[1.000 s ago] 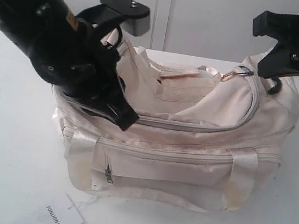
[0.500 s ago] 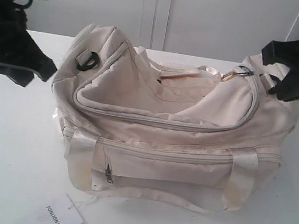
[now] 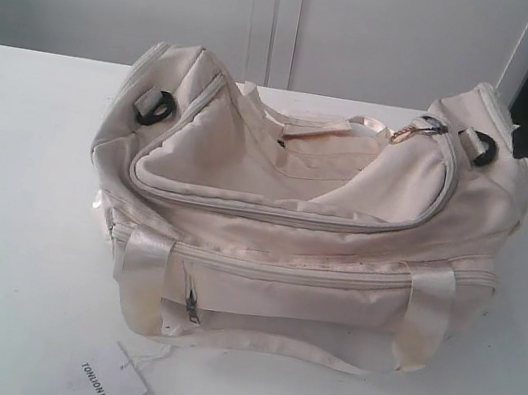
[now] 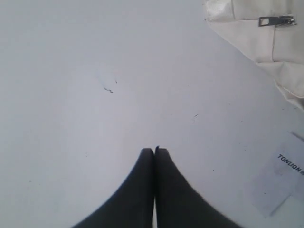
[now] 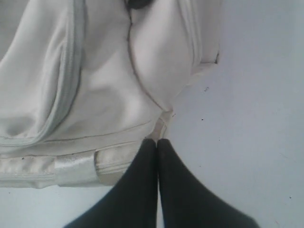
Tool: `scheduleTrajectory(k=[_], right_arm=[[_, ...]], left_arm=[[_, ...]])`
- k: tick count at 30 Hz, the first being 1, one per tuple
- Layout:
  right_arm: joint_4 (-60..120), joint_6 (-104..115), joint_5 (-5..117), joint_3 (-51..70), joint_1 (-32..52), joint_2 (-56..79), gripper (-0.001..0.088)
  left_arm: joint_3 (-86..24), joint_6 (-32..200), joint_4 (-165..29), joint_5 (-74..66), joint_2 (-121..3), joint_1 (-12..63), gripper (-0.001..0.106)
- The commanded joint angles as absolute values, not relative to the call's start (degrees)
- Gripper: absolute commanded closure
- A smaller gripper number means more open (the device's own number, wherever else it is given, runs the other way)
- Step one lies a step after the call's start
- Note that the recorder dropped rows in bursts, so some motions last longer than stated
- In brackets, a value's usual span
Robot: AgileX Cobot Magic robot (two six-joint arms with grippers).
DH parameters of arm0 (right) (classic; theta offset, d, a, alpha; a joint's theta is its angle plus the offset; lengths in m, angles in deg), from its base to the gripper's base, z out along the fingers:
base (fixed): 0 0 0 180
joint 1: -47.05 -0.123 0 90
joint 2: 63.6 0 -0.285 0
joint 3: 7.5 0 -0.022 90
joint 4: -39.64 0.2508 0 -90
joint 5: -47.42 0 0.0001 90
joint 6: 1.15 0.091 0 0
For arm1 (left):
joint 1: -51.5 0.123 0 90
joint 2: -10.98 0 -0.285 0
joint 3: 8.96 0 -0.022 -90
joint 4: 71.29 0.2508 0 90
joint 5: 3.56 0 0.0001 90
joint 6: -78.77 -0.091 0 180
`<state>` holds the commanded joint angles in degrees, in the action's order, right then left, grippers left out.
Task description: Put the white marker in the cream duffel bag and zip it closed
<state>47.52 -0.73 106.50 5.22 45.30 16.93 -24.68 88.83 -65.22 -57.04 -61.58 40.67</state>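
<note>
Large soft cream fabric duffel bag [image 3: 298, 234] sits mid white surface [image 3: 17, 217], curved top flap lying flat w/ its zip line looking shut. White paper tag printed TONLION [image 3: 106, 386] lies just in front. L gripper [image 4: 154, 151] pinched together, empty, over bare surface. R gripper [image 5: 156, 141] also pressed together, holding nothing, by bag's end.

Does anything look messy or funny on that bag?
A little. The cream duffel bag has brownish smudges along its front, above the long zip, and yellowish marks low on one front strap. Its paper tag lies on the table in front. Nothing is spilled.
</note>
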Motion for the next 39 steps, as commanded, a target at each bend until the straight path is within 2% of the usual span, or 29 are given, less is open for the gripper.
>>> scheduleTrajectory(k=[17, 28, 39], right_arm=[[47.31, 0.21, 103.50, 9.25, 46.01, 12.49, 0.0868], [47.31, 0.21, 103.50, 9.25, 46.01, 12.49, 0.0868], [47.31, 0.21, 103.50, 9.25, 46.01, 12.49, 0.0868]], left_arm=[[-32.11, 86.12, -71.29, -55.61, -50.78, 42.75, 0.105], [-38.61, 86.12, -74.76, -56.28, -34.80, 42.75, 0.105], [-40.74, 86.12, -74.08, -65.73, -25.30, 42.75, 0.105]])
